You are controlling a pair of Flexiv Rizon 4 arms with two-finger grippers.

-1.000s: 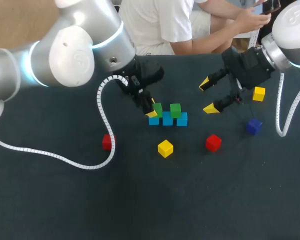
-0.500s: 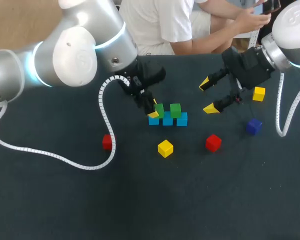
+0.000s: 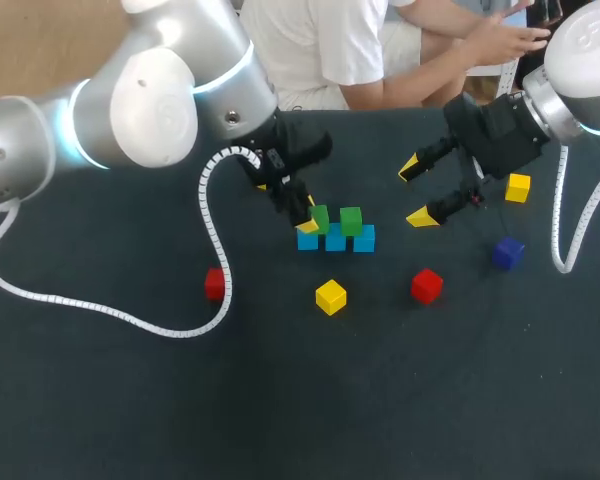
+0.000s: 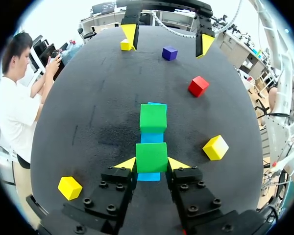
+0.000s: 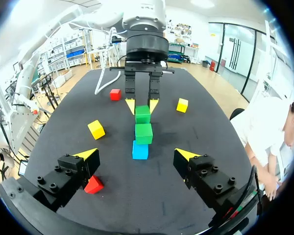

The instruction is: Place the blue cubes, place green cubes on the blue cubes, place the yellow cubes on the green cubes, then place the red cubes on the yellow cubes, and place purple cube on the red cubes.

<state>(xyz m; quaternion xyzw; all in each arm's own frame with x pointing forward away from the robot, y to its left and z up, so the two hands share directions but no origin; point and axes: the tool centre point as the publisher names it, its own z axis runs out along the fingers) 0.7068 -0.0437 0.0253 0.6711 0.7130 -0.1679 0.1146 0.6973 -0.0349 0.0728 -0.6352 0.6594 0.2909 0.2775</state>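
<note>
My left gripper (image 4: pixel 152 164) is clamped on a small green cube (image 4: pixel 151 155), both yellow fingertips pressed to its sides. It holds the cube on top of the near end of a row of three light-blue cubes (image 4: pixel 152 137) that runs straight ahead across the dark counter (image 4: pixel 88 122). Just ahead, a strip of blue shows, then a second green cube (image 4: pixel 153 118) sits on the row's far part, with blue peeking out beyond it.

A loose yellow cube (image 4: pixel 69 187) lies close beside the gripper on one side. On the other side, another yellow cube (image 4: pixel 215 147) lies a little ahead, apart from the row. Farther ahead on that same side is a red cube (image 4: pixel 198 86), then a purple cube (image 4: pixel 169 53).

At the far end my right gripper (image 3: pixel 416 192) hangs above the counter, facing the row, fingers spread wide and holding nothing. A third yellow cube (image 4: pixel 126 44) lies just beside one of its fingers. A second red cube (image 5: pixel 115 94) lies behind my left gripper, near that arm's white cable (image 3: pixel 205 210).
</note>
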